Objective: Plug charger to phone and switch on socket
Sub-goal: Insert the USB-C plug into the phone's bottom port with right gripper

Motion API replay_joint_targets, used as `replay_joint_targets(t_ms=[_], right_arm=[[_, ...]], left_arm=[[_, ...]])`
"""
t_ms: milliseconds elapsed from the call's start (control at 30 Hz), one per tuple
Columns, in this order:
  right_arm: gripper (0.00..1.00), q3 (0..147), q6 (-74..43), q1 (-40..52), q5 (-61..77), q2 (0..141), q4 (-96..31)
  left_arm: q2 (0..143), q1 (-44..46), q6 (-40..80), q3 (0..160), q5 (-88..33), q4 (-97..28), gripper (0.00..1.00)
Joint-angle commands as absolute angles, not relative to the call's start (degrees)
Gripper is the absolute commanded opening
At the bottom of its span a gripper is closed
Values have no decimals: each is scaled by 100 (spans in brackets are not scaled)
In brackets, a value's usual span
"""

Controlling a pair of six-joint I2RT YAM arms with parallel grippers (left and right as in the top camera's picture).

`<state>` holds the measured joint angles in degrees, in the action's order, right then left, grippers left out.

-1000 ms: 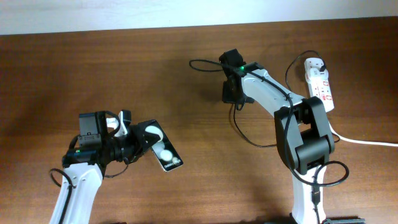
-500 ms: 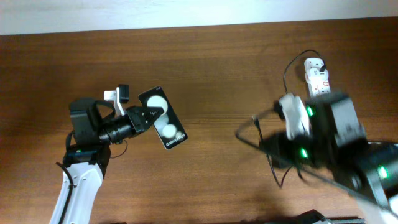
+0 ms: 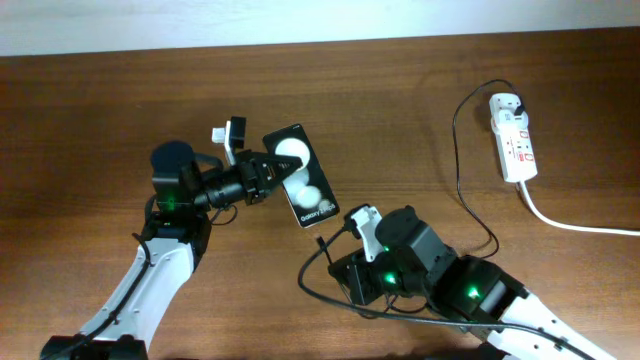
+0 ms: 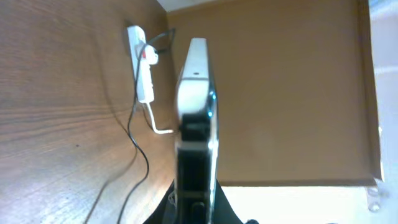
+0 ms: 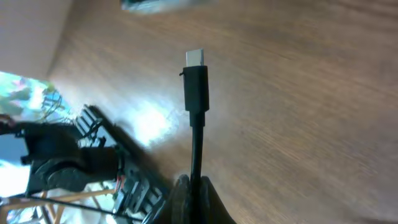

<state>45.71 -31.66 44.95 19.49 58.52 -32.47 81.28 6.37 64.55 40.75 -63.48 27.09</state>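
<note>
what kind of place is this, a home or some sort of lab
Most likely a robotics lab or test bench: a robot's left gripper holds a phone and its right gripper a charger over a wooden table, with a white socket strip on it.

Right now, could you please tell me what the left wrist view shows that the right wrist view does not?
Only left wrist: the power strip, and the phone edge-on in the left pincer. Only right wrist: the connector tip above the right pincer; a blur at its top edge is unidentifiable. Both: the thin charger cable and the wooden table.
</note>
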Motion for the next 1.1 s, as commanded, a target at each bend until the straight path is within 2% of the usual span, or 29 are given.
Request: replay_joint_targets(t_ms=[0, 200, 700, 1067], right_arm=[[4, 4565, -3249, 4536, 1601, 5848, -3127], [4, 4565, -3251, 4536, 1632, 5415, -3170], [4, 4565, -3398, 4536, 1942, 5712, -2775], [4, 4565, -3398, 4536, 1358, 5712, -2609]], left_arm=[[8103, 611, 6499, 4191, -6735, 2783, 0], [8106, 423, 6355, 4191, -6775, 2742, 0], [8106, 423, 6510, 4191, -6958, 2738, 0], [8103, 423, 6506, 4191, -7321, 2742, 0]])
